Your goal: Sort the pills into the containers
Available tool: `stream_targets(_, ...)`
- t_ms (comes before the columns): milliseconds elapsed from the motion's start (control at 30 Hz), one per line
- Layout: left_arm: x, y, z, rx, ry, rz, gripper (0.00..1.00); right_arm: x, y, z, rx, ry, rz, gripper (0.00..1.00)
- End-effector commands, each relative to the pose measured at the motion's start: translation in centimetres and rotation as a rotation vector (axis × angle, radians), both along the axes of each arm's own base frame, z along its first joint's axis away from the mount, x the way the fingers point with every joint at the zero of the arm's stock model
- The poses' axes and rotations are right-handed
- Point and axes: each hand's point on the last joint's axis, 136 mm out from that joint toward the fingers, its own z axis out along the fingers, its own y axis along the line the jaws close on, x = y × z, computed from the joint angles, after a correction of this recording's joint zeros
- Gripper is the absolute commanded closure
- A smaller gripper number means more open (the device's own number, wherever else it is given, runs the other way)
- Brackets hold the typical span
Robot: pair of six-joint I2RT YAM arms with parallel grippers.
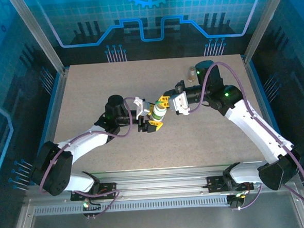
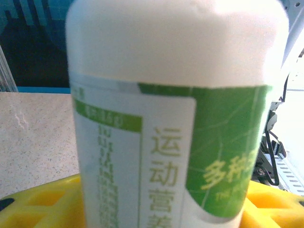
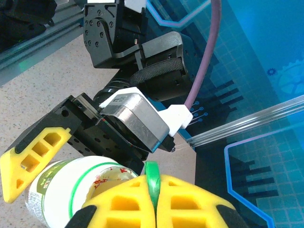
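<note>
Seeing pill bottle (image 1: 157, 112) at the middle of the table (image 1: 89, 97), spanned between both arms. Reading right gripper (image 1: 164, 101) as pinched shut on a thin green pill at the bottle's open end. Can't confirm a clamp from left gripper (image 1: 152, 124), straddling the body. Get a firm left squeeze on the label band before twisting or pulling; avoid side load, else risk spilling pills
</note>
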Motion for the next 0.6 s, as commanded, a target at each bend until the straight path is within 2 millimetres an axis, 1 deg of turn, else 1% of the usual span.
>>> stream_targets(0,-1.02,0.18,0.9,-0.001,-0.041,-0.047,0.39,-0.53,0.15,1.06,0.045,-0.034,0.047,1.0)
stream_targets(67,-1.21,0.19,0.7,0.013,-0.032,-0.06,0.4,-0.64,0.14,1.2,0.051,-0.031,0.055,1.0)
stream_targets(133,-1.29,0.16,0.67,0.023,-0.033,-0.064,0.44,-0.67,0.19,1.23,0.053,-0.028,0.061,1.0)
stream_targets(200,-1.32,0.12,0.7,0.021,-0.048,-0.056,0.45,-0.66,0.18,1.1,0.052,-0.017,0.062,1.0)
stream_targets(300,-1.15,0.04,0.9,0.016,-0.073,-0.034,0.53,-0.72,0.22,0.86,0.048,0.006,0.065,1.0)
stream_targets(467,-1.3,-0.14,1.02,0.008,-0.085,-0.032,0.55,-0.83,0.29,0.65,0.055,0.025,0.071,1.0)
stream_targets(567,-1.28,-0.22,1.04,0.006,-0.093,-0.025,0.6,-0.71,0.3,0.62,0.059,0.034,0.063,0.96)
